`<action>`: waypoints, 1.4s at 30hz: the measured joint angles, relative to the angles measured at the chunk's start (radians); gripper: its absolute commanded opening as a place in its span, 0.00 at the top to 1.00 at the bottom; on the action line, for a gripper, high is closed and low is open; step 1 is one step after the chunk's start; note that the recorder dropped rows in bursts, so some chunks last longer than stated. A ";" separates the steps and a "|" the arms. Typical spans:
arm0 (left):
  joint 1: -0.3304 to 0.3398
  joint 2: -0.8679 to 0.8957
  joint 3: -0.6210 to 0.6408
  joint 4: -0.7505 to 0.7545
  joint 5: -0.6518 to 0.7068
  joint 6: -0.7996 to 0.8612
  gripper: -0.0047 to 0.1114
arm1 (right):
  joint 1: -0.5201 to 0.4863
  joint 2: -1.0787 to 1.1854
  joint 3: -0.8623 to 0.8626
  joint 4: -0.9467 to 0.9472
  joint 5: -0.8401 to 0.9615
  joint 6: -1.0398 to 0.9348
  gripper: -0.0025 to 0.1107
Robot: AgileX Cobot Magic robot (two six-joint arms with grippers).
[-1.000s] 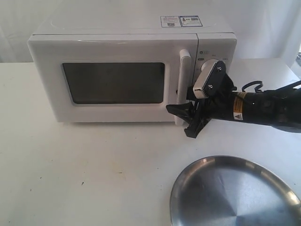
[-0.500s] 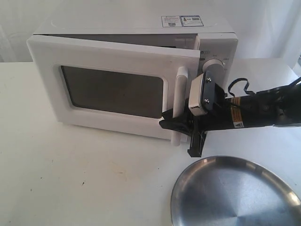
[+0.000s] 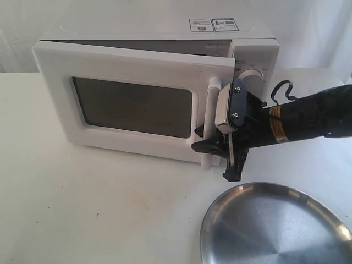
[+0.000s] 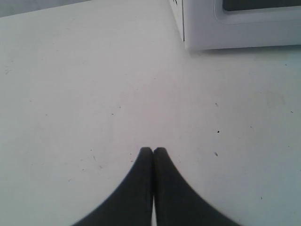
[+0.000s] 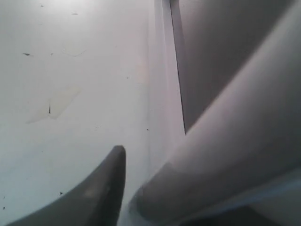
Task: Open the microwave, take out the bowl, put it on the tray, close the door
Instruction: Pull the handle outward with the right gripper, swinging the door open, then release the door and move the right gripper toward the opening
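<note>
The right gripper (image 3: 215, 158) reaches in from the right of the exterior view. Its jaws stand apart, straddling the lower end of the handle (image 3: 211, 110), with one black finger tucked behind the bar and the other in front and lower. It looks hooked around the bar rather than clamped on it.

The handle is a tall white bar with its long axis upright, at the free edge of the door (image 3: 132, 104). The door is ajar, hinged at the far left of the microwave (image 3: 165, 27), so its free edge points out toward the gripper. Swinging it wider probably calls for a pull outward and across toward the hinge side.

The bowl is not visible; it is presumably inside, behind the door's dark window. The steel tray (image 3: 275, 231) lies on the tabletop (image 3: 110, 209), just in front of the right gripper.

The left gripper (image 4: 153, 151) is pressed closed on nothing, over bare tabletop near the microwave's corner.
</note>
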 measured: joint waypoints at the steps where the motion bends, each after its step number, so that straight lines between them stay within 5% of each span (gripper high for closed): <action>1: 0.000 0.000 0.000 0.000 0.000 0.000 0.96 | 0.000 -0.018 -0.005 -0.044 0.003 0.044 0.61; 12: 0.000 0.000 0.000 0.000 0.000 0.000 0.96 | 0.017 -0.162 -0.004 -0.135 0.135 0.594 0.61; 36: 0.000 0.000 0.000 0.000 0.000 0.000 0.96 | 0.007 -0.199 0.151 -0.051 -0.102 0.737 0.63; 42: 0.000 0.000 0.000 0.000 0.000 0.000 0.96 | 0.013 -0.239 0.277 -0.116 0.056 0.792 0.63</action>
